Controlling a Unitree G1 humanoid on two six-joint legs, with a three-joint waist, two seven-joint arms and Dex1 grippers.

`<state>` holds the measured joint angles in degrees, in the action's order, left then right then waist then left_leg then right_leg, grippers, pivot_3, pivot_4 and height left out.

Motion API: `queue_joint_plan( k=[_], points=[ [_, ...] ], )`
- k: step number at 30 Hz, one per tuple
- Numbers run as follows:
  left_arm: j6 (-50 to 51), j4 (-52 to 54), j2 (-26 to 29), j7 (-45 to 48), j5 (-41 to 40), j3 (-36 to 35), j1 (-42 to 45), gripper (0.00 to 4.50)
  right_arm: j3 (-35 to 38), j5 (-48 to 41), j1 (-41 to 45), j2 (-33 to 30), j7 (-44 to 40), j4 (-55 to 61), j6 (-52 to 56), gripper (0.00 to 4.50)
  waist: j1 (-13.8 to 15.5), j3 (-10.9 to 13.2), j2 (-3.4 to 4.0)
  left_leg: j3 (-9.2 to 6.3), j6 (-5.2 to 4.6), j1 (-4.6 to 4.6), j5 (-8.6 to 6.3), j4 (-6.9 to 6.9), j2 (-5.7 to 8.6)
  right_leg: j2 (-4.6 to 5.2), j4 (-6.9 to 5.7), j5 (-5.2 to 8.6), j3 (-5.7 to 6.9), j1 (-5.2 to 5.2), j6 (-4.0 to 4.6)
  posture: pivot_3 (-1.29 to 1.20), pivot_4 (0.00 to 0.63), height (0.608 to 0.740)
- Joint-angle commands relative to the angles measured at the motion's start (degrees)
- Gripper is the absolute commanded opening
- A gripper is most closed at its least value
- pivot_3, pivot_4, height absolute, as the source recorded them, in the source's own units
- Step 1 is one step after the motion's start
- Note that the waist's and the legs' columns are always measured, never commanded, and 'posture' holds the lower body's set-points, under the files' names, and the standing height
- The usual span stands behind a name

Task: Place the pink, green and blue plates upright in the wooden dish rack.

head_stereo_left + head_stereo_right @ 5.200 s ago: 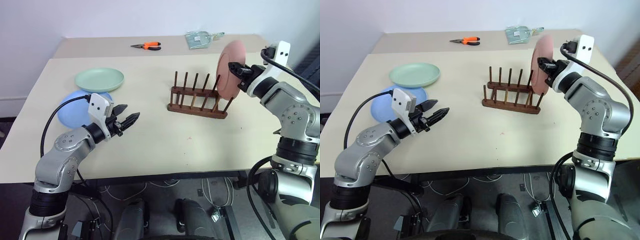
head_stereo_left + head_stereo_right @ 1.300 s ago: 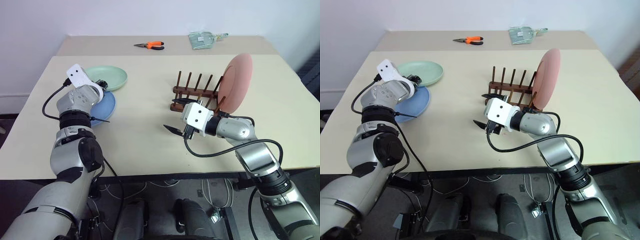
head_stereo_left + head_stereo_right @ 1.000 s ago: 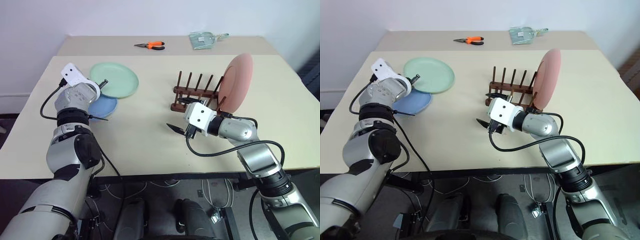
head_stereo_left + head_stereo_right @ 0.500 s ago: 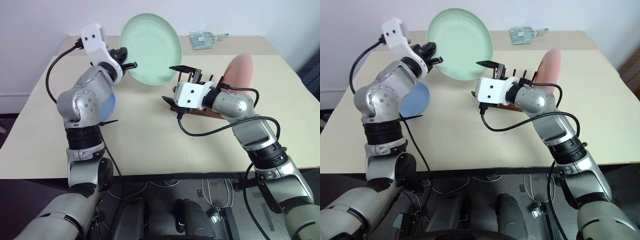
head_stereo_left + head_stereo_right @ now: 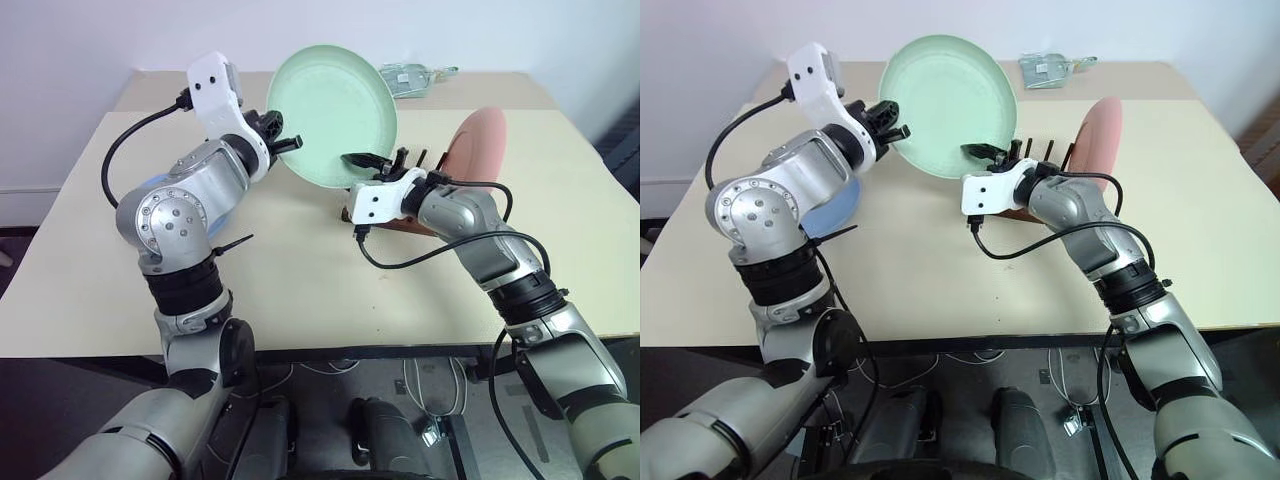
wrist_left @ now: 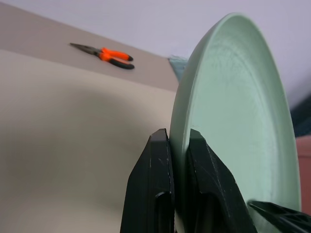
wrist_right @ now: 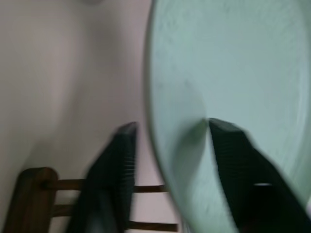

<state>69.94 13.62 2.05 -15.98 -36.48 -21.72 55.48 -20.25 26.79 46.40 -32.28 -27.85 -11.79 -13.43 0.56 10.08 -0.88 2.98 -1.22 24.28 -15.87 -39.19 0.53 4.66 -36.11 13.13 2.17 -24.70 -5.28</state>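
Green plate held on edge in air, L gripper clamped on rim, R gripper fingers astride lower rim w/ gaps; looks stiff, light, smooth: grip rim only.

Right arm hides most of the rack.

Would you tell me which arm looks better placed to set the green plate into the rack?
Probably the right: its gripper straddles the green plate's lower rim right above the wooden rack, while the left gripper clamps the far edge.
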Motion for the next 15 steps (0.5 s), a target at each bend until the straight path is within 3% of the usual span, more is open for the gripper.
queue_joint_plan(
  k=[1, 2, 5, 8, 12, 15],
  points=[
    [0.7, 1.5, -1.2, -0.3, -1.6, -1.2, 1.7, 0.0, 2.4, 0.3, 1.4, 0.1, 1.6, 1.7, -0.8, 0.2, 0.0, 0.0, 0.0, 0.0, 0.02, -0.01, 0.01, 0.0, 0.0, -0.01, 0.0, 0.0, 0.0, 0.0, 0.0, 0.0, 0.15, 0.74],
    [0.5, 1.2, -1.5, -0.4, -1.8, -1.8, 1.8, 0.0, 2.6, 0.3, 1.2, 0.1, 1.6, 2.0, -0.8, 0.01, 0.0, 0.0, 0.0, -0.01, 0.03, -0.01, 0.02, 0.0, -0.01, -0.02, 0.0, 0.0, 0.01, 0.0, 0.0, 0.0, 0.15, 0.74],
    [-7.1, 0.6, -3.4, -0.6, -4.1, -6.8, 4.4, 1.06, 3.3, 0.9, -0.1, -0.3, 1.7, 3.8, -0.2, 0.0, 0.1, 0.0, 0.0, -0.01, 0.03, -0.01, 0.02, 0.0, -0.01, -0.02, 0.01, 0.0, 0.01, 0.02, 0.0, 0.0, 0.15, 0.74],
    [-15.2, -2.6, 0.7, -1.0, 0.3, -8.2, 6.6, 2.5, 5.3, 0.2, -2.1, -0.6, 2.1, 6.7, 2.1, 0.0, 0.1, 0.0, -0.01, -0.01, 0.06, -0.01, 0.03, -0.02, -0.01, -0.02, 0.01, 0.0, 0.02, 0.02, 0.0, 0.0, 0.15, 0.74],
    [-23.7, -8.3, 12.9, 3.1, 11.6, -1.2, 2.7, 2.5, 14.3, -8.3, -5.2, 2.0, 1.6, 15.1, 12.5, 0.0, -0.3, 0.0, 0.04, 0.07, 0.09, -0.1, 0.05, 0.06, -0.03, -0.09, -0.01, 0.0, -0.03, 0.03, 0.0, 0.0, 0.15, 0.74],
    [-26.7, -12.2, 16.1, 6.8, 13.7, 1.2, -2.3, 2.5, 23.7, -22.1, -5.9, 7.7, 0.9, 24.0, 28.7, 0.0, -0.3, 0.0, 0.06, 0.1, 0.12, -0.15, 0.07, 0.11, -0.09, -0.15, -0.03, 0.0, -0.05, 0.04, 0.01, 0.0, 0.15, 0.74]
  ],
)
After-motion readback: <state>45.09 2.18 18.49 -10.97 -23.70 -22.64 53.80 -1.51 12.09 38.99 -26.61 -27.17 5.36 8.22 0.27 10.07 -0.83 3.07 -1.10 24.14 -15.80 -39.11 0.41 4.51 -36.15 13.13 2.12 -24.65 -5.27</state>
